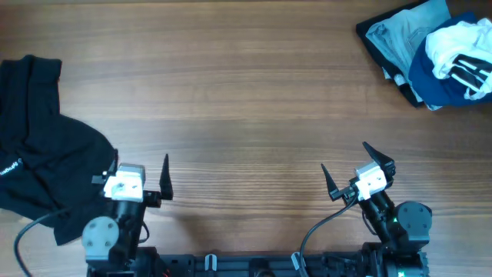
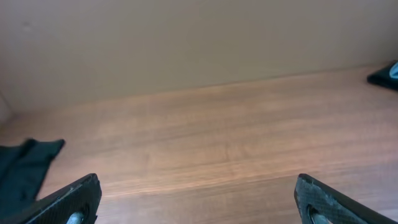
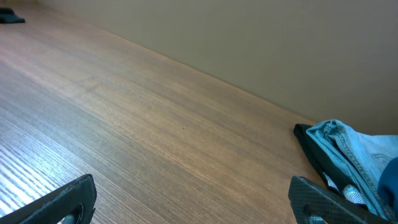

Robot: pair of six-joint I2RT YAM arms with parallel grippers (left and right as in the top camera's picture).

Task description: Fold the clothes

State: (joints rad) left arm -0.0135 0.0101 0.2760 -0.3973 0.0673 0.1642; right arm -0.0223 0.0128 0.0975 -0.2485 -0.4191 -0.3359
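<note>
A pile of clothes (image 1: pixel 430 48) lies at the far right corner: a pale grey-blue garment (image 1: pixel 403 35), a dark blue one (image 1: pixel 434 81) and a white one with black marks (image 1: pixel 461 48) on top. Its grey-blue and black edge shows in the right wrist view (image 3: pixel 348 155). A black garment (image 1: pixel 38 154) lies spread at the left edge; a corner shows in the left wrist view (image 2: pixel 25 165). My left gripper (image 1: pixel 141 178) is open and empty beside the black garment. My right gripper (image 1: pixel 354 173) is open and empty, well short of the pile.
The wooden table (image 1: pixel 246 100) runs bare between the two heaps. Both arm bases stand at the near edge, with a black cable (image 1: pixel 31 231) by the left one. A plain beige wall (image 2: pixel 186 37) rises behind the far edge.
</note>
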